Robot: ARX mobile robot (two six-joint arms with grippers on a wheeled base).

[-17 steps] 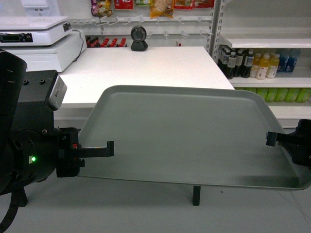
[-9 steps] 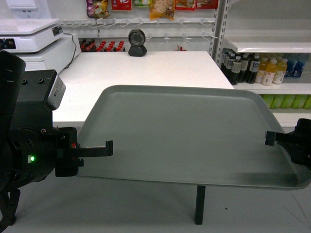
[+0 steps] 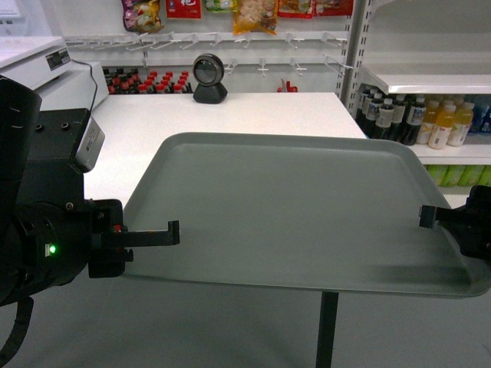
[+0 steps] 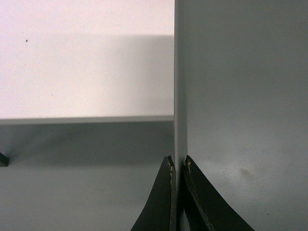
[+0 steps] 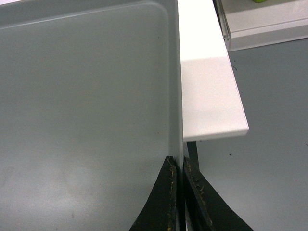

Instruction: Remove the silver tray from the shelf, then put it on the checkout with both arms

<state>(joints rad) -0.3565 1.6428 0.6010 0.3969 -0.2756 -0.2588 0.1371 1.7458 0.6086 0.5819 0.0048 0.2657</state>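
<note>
The silver tray (image 3: 299,215) hangs level in the air in front of the checkout (image 3: 230,115), its far edge overlapping the counter's front. My left gripper (image 3: 165,234) is shut on the tray's left rim, and my right gripper (image 3: 430,217) is shut on its right rim. In the left wrist view the fingers (image 4: 178,161) pinch the thin rim of the tray (image 4: 240,96), with the white checkout (image 4: 86,62) beyond. The right wrist view shows that gripper (image 5: 179,161) clamped on the tray (image 5: 86,96) beside the checkout's corner (image 5: 207,82).
A black round scanner (image 3: 209,77) stands at the back of the checkout. A white scale (image 3: 38,57) sits at the far left. The shelf (image 3: 430,80) on the right holds bottles. A black table leg (image 3: 327,330) shows under the tray, above grey floor (image 5: 269,183).
The checkout, scanner and shelves have grown larger and spread outward in the head view, and the scale has slid left. Both grippers still hold the tray the same way.
</note>
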